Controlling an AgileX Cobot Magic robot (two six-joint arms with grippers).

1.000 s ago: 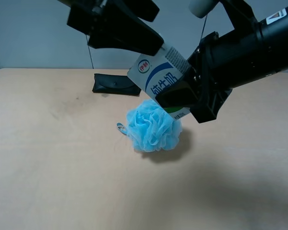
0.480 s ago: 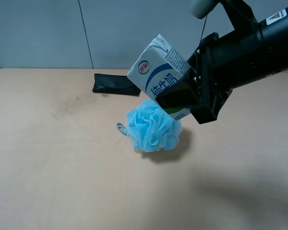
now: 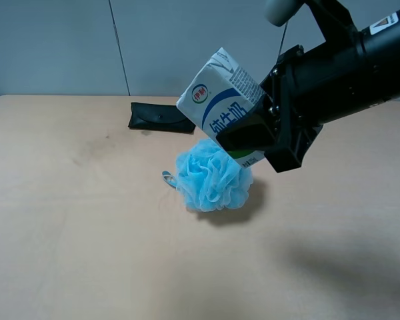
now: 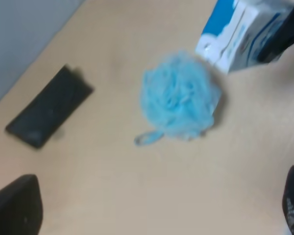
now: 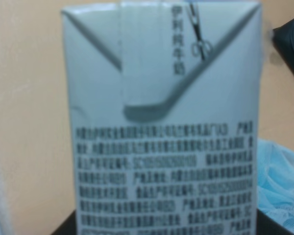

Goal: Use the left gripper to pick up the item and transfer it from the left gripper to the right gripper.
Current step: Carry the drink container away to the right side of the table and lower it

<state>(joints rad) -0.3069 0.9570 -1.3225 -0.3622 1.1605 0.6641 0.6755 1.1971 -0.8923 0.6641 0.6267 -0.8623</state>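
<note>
Holding the milk carton (image 3: 220, 100) in the right gripper (image 3: 251, 141) alone

We see its jaws clamped on the milk carton's lower end, tilted in air at 1 o'clock of the blue sponge (image 3: 213, 175). The left gripper (image 4: 154, 208) gapes wide and empty, so we judge the handover done.

high overview, wrist views, carton in right gripper

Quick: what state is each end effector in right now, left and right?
Left end effector: open, holding nothing.
Right end effector: closed on the milk carton.
</note>
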